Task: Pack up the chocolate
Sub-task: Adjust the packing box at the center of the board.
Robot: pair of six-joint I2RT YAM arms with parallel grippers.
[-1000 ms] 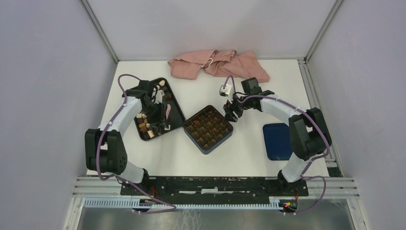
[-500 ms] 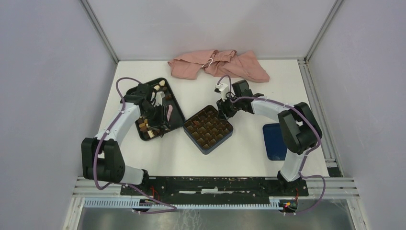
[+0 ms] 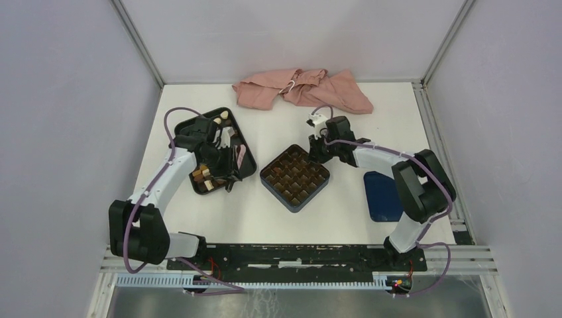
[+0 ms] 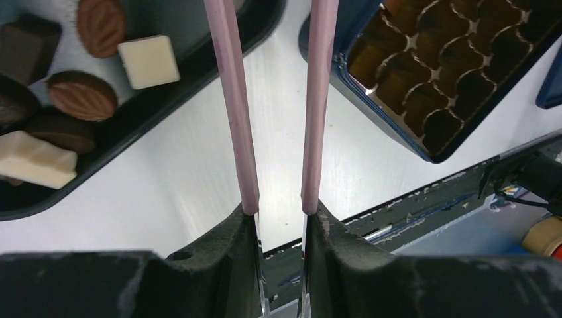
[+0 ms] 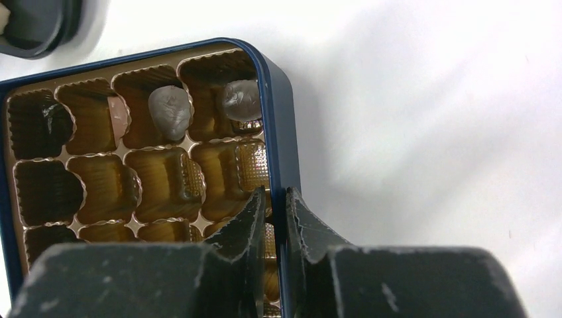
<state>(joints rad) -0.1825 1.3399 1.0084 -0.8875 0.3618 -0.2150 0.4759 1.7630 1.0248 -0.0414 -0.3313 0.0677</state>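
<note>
White surface (image 3: 371, 126): right claw (image 5: 278, 199) pinches the wall of the blue box (image 5: 281, 119), nearly closed. A tug could tip it, spilling the few chocolate (image 5: 170, 109) pieces seated inside. Left claw (image 4: 277, 79), holding two pink sticks (image 4: 228, 99) parted with nothing between them in view, hovers beside the tray (image 4: 172, 99) near the left edge, where most pieces lie.

No text, label, brand, number or sign legible in any view, blue box (image 5: 281, 132) pinched in right gripper (image 5: 275, 196) included.
</note>
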